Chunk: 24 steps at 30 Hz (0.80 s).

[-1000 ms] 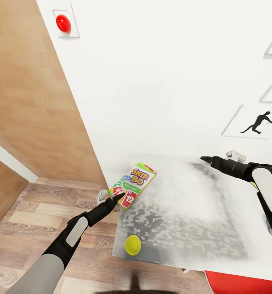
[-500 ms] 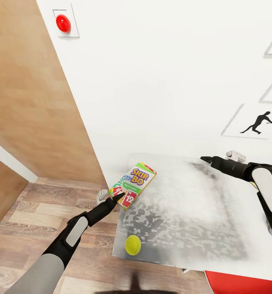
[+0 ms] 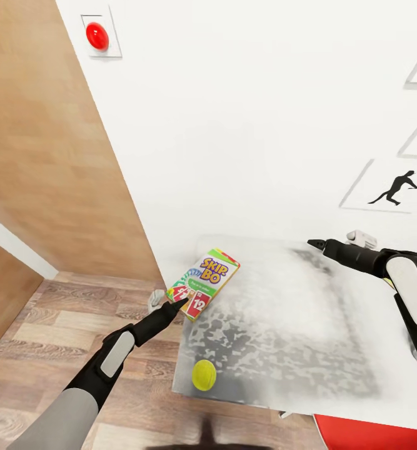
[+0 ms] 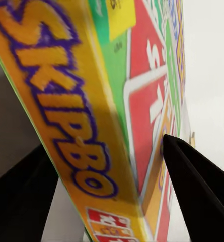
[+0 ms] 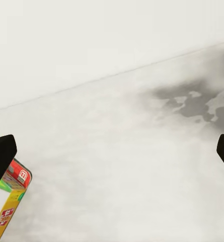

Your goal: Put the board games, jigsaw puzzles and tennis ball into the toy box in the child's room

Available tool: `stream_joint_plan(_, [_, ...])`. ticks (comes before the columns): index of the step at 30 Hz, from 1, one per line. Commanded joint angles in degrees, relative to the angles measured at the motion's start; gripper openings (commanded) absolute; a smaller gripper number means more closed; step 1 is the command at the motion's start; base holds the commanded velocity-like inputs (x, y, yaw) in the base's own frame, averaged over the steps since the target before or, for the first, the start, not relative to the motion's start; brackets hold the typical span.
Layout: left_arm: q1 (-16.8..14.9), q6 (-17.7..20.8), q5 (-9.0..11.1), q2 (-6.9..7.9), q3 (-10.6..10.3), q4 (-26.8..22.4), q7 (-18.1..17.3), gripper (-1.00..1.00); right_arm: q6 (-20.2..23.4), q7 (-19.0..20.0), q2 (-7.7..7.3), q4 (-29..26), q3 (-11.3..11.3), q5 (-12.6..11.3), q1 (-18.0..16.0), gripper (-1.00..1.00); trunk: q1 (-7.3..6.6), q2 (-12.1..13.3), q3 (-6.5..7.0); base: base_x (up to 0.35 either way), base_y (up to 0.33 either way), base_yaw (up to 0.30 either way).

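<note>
The left gripper (image 3: 178,302) has its two dark fingers (image 4: 192,186) closed on either face of the Skip-Bo box (image 3: 204,282), held at the table's (image 3: 283,350) left edge near the wall. The tennis ball (image 3: 204,374) rests on the tabletop's near-left corner. Farther right, the right gripper (image 3: 314,244) hovers over the table, jaws spread wide and empty.

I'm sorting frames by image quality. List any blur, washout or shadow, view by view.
Head view: sharp; the table bleaches to near white toward the wall; dark shadow patch on the floor at the bottom edge. Left wrist view: the Skip-Bo box sits very close between the left pincer fingers, its lettering smeared. Right wrist view: soft, low contrast, tabletop mottling faded.
</note>
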Motion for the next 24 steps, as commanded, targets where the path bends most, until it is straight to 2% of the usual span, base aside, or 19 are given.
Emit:
stream_joint_plan(1, [-0.03,0.29,0.07,0.02,-0.04,0.03,0.05,-1.0,0.18,-0.54,-0.02,-0.06,-0.02,-0.6,-0.04,1.0,0.03,-0.09,-0.09,0.0,0.0,0.0])
stream_joint_plan(24, [0.02,0.29,0.09,0.03,-0.08,-0.52,0.0,-1.0,0.18,-0.54,0.06,-0.88,0.13,-0.6,0.08,1.0,0.03,-0.09,-0.09,0.0,0.0,0.0])
